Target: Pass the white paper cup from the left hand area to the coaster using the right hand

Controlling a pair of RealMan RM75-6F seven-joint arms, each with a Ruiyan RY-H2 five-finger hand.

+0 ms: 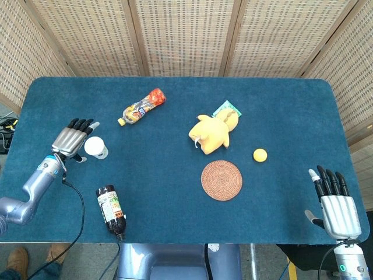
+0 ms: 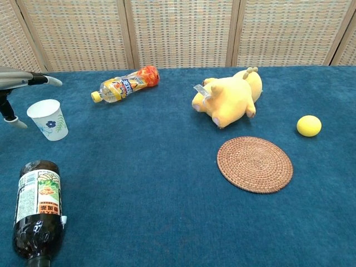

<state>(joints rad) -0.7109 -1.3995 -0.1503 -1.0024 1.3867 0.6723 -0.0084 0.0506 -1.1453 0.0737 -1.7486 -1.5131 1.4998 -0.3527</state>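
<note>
Blue felt covered the bench (image 1: pixel 175 192) on which a white paper cup (image 1: pixel 95 147) was seen standing upright near the left edge, well apart from the round woven coaster (image 1: pixel 221 180) at centre right. The left hand (image 1: pixel 73 139) was pictured just beside the cup on its outer side, fingers (image 1: pixel 79 124) extended and spread, nothing held; whether the cup was being touched could not be told from the head view. In the chest view the fingertips (image 2: pixel 53 81) were shown reaching over and behind the cup, with the thumb lower at its left, the rim apparently untouched. The right hand (image 1: pixel 334 207) was seen at the bench's near right corner, fingers straight and apart, empty, well away from both cup and coaster.

The step in hand was judged to be the left hand's approach to the cup, the grasp not yet made. The next move was thought to call for the fingers to be closed gently round the thin paper wall without crushing or tipping it, so that the cup could be lifted and carried toward the right hand.

Also pictured were a dark bottle (image 1: pixel 111 211) lying near the front edge, a yellow-capped bottle (image 1: pixel 141 107) on its side, a yellow plush toy (image 1: pixel 211 133) and a small yellow ball (image 1: pixel 260 154).
</note>
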